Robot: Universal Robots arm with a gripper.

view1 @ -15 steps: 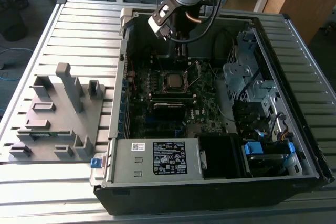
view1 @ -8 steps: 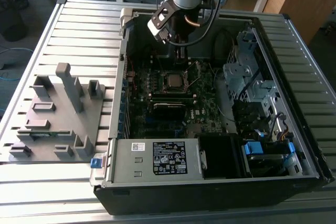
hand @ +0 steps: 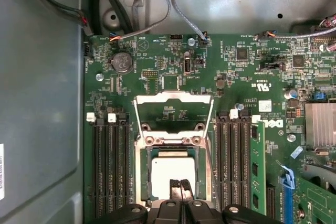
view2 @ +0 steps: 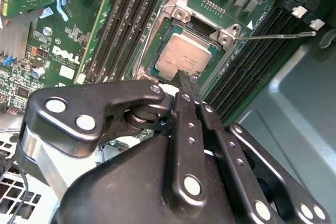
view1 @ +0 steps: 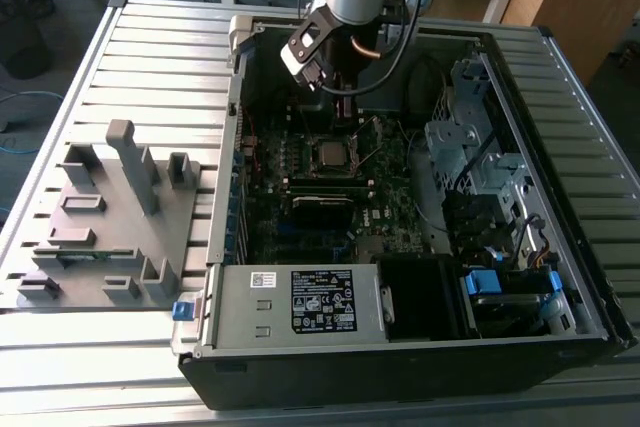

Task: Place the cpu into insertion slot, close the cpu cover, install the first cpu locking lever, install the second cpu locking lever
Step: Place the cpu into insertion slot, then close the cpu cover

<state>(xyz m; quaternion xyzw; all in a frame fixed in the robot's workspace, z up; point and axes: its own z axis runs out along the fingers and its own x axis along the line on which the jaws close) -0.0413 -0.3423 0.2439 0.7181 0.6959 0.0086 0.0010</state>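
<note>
First wrist view: tool point(hand: 179, 184) over cpu point(hand: 169, 165).

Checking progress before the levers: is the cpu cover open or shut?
Open: the cpu cover stands hinged back, leaving the cpu bare.

The cpu point(hand: 173, 174) has a dull, pale metal top. The cpu cover point(hand: 173, 97) is thin, bright silver metal. The circuit board point(hand: 157, 72) is matt dark green. The tool point(view2: 184, 78) has smooth, semi-glossy black links. The worktop point(view1: 160, 57) is ribbed, matt grey metal.
</note>
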